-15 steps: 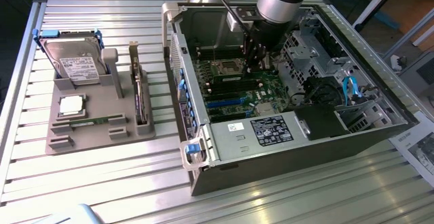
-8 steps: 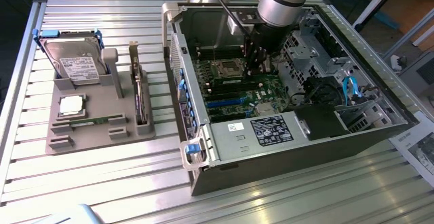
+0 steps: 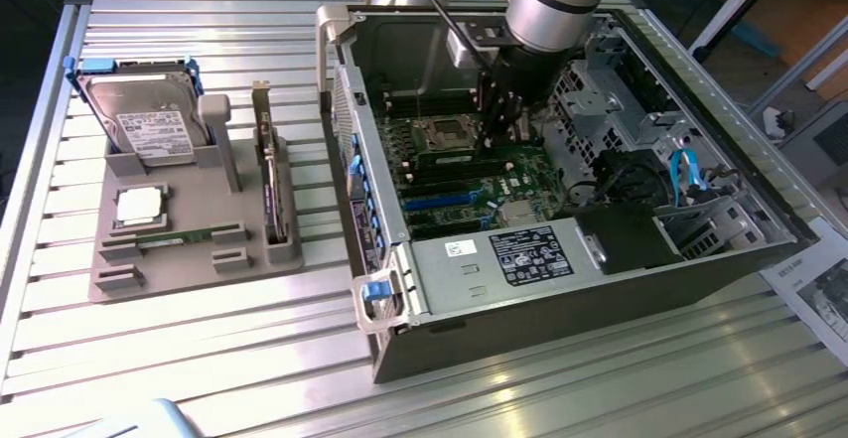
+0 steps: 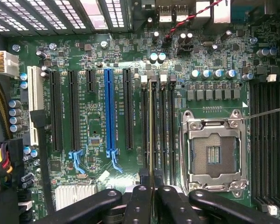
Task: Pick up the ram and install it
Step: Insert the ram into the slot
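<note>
Most of the job looks done: the ram stick (image 4: 152, 126) is down inside the computer case (image 3: 530, 334), standing on edge in line with one of the black memory slots (image 4: 163, 135) just beside the processor socket (image 4: 213, 151). The gripper (image 4: 152, 189) has its fingers (image 4: 141, 200) pinched nearly closed on the stick's upper edge. We can't tell if it's pushed all the way home or if the end clips (image 4: 143, 79) have snapped in, so seating is what's left. Over on the grey tray (image 3: 199, 259), well apart, the second stick (image 3: 179, 237) lies in its holder.
</note>
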Motion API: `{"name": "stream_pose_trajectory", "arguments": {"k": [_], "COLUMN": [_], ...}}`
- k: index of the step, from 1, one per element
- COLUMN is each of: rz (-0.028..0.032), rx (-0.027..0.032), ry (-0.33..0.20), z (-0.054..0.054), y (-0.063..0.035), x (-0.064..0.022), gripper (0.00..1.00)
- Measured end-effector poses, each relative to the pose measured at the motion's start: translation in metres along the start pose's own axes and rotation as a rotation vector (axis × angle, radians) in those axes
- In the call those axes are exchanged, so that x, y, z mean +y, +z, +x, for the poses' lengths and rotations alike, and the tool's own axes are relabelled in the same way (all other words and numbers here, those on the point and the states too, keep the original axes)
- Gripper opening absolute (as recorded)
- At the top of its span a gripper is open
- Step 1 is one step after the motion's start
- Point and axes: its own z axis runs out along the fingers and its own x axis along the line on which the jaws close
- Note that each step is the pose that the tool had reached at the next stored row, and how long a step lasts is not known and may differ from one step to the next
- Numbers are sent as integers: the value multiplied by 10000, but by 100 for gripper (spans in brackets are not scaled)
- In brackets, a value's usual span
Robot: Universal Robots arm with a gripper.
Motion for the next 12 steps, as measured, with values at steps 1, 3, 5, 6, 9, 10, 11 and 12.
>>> {"name": "stream_pose_trajectory", "arguments": {"k": [1,3,5,6,9,10,11,12], "rz": [-10,-11,-9,-10,-10,-10,-11,-11], "rx": [-1,0,-6,-2,-2,-1,0,1], "ry": [1,1,0,1,0,0,0,0], "z": [0,0,-1,0,-1,0,0,0], "y": [0,0,14,21,39,45,51,53], "x": [-2,-2,-3,-3,-3,-3,-3,-3], "gripper": [12,12,12,12,12,12,12,12]}}
